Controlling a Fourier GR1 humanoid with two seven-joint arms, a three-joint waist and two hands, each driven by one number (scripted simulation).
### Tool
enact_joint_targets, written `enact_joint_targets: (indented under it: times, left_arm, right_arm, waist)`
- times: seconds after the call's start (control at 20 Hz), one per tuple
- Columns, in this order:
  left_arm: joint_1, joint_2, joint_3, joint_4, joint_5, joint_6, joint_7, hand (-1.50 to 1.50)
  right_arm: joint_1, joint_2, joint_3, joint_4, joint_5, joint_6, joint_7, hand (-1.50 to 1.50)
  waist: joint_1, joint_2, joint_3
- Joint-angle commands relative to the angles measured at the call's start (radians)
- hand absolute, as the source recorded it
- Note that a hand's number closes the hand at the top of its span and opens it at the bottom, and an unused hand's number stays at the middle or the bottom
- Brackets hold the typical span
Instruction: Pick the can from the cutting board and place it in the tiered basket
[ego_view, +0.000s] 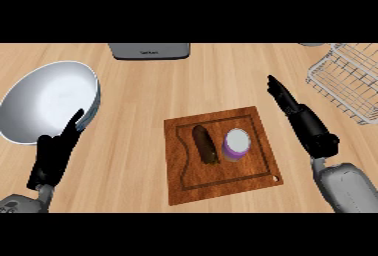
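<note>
The can (238, 144) stands upright on the cutting board (221, 187), untouched. The right hand (299, 112), fingers straight, hovers between it and the basket (347, 80) at the counter's right edge, placed for reaching.

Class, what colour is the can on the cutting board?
The can is purple with a pale top, seen in the head view.

You see the tiered basket (347, 80) only in part, cut by the right edge. The grey appliance (149, 50) is clipped at the top, and the left hand (55, 152) hides some of the bowl's (48, 100) rim.
</note>
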Motion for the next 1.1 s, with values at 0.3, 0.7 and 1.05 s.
enact_joint_targets:
  times: [0.3, 0.7, 1.05]
  left_arm:
    - [0.107, -0.122, 0.030, 0.008, -0.001, 0.112, -0.060, 0.00]
    - [0.079, -0.220, -0.021, -0.015, -0.068, 0.175, -0.026, 0.00]
    - [0.134, -0.245, -0.025, 0.035, -0.064, 0.139, -0.120, 0.00]
  right_arm:
    - [0.024, -0.152, -0.282, 0.008, 0.197, -0.359, 0.173, 1.50]
    - [0.222, 0.165, -0.319, -0.380, 0.062, -0.585, 0.160, -1.50]
    - [0.313, -0.070, -0.112, -0.535, 0.223, -0.400, 0.611, -1.50]
  waist:
    - [-0.067, 0.003, -0.033]
    - [-0.012, 0.005, -0.017]
    - [-0.010, 0.005, -0.023]
